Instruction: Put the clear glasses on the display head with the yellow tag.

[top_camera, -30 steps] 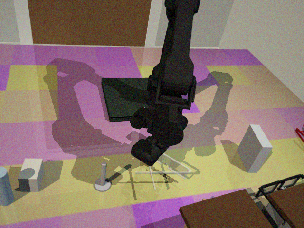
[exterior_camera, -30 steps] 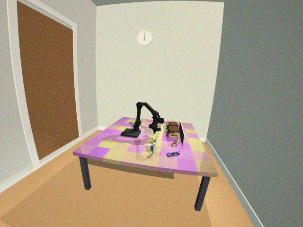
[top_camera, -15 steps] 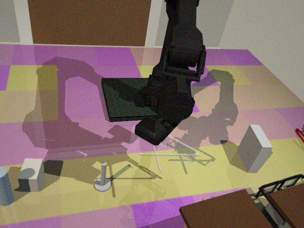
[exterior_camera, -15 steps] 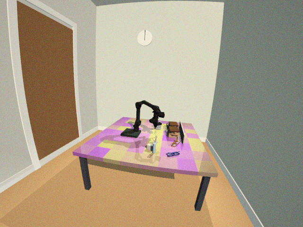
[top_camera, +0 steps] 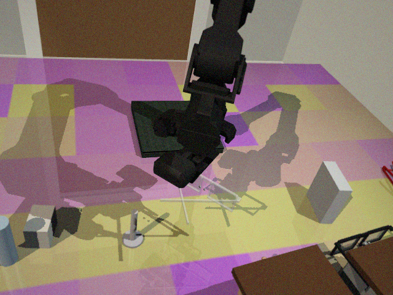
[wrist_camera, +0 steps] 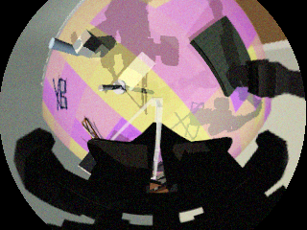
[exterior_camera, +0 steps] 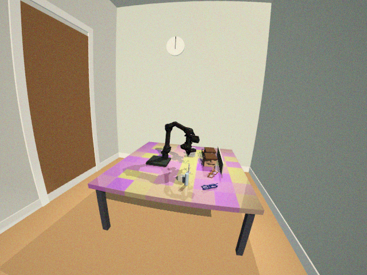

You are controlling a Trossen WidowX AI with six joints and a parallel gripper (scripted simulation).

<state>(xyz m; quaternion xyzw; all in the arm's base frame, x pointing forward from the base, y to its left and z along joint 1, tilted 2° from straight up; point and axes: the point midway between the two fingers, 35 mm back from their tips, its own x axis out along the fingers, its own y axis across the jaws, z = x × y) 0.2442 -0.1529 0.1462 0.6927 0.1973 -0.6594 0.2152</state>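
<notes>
The clear glasses [top_camera: 236,199] [exterior_camera: 191,154] [wrist_camera: 157,120] hang in the air above the table, temples opened out. My gripper [top_camera: 190,182] [exterior_camera: 188,153] [wrist_camera: 156,125] is shut on them, seemingly at the front frame; the exact contact is hidden. Two display heads with flat brown tops stand side by side: the nearer head [top_camera: 285,270] [exterior_camera: 210,157] and the other head [top_camera: 371,260] [exterior_camera: 210,149]. The glasses are apart from both heads. Black glasses [top_camera: 361,240] are at the front of the other head. The yellow tag cannot be made out.
A thin post on a round base [top_camera: 133,239] [wrist_camera: 119,86], a cube [top_camera: 38,227] and a blue cylinder [top_camera: 7,243] [exterior_camera: 186,179] stand on the left. A white box [top_camera: 330,193] stands at the right. Orange glasses [exterior_camera: 212,173] and blue glasses [exterior_camera: 209,186] lie near the dark panel [exterior_camera: 219,161].
</notes>
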